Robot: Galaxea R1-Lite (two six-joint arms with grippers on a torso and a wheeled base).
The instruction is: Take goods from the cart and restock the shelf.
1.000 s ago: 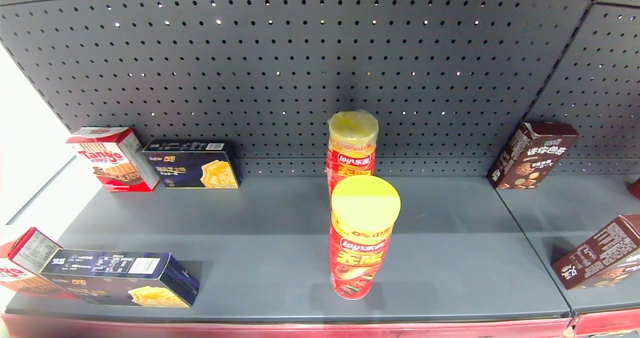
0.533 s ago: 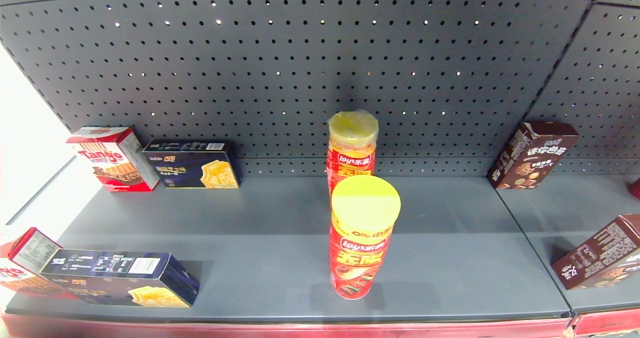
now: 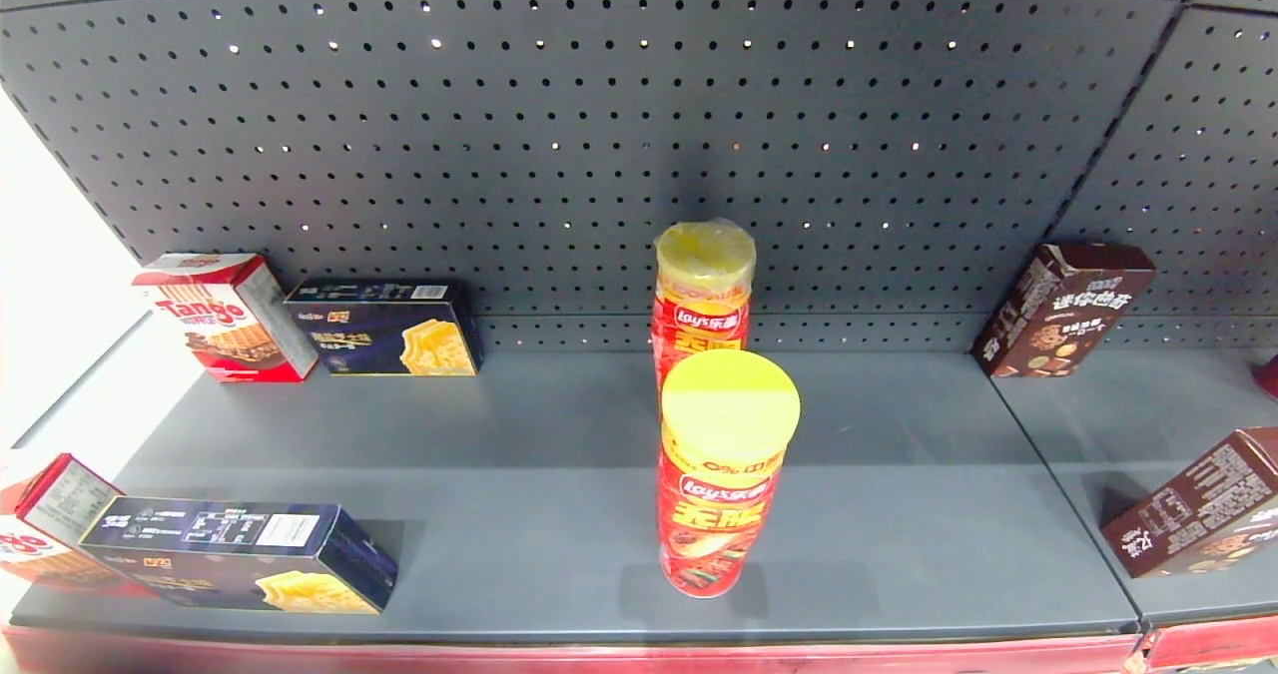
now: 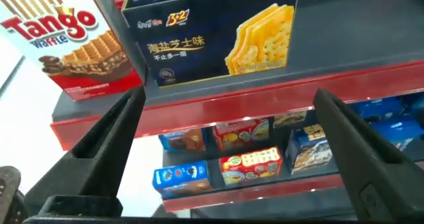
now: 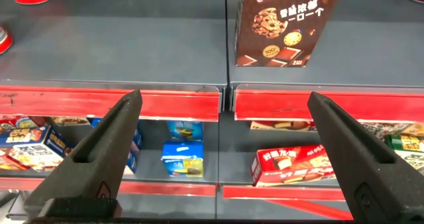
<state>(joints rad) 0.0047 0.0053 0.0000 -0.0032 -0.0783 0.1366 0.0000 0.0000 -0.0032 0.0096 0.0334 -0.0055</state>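
Note:
On the grey shelf [image 3: 899,514] two red chip cans with yellow lids stand upright, one near the front [image 3: 727,474] and one behind it [image 3: 702,295]. My left gripper [image 4: 228,95] is open and holds nothing. It hangs in front of the shelf's red edge, facing a navy cracker box [image 4: 212,35] and a red wafer box [image 4: 63,42]. My right gripper [image 5: 225,97] is open and holds nothing too. It sits before the red shelf edge [image 5: 165,103], with a brown cookie box [image 5: 285,22] beyond it.
Navy cracker boxes lie at the front left [image 3: 240,554] and back left [image 3: 389,327], beside a red wafer box [image 3: 225,317]. Brown boxes stand at the right [image 3: 1063,310] and front right [image 3: 1193,516]. The lower shelf holds several packets [image 5: 182,158]. A perforated panel [image 3: 599,135] backs the shelf.

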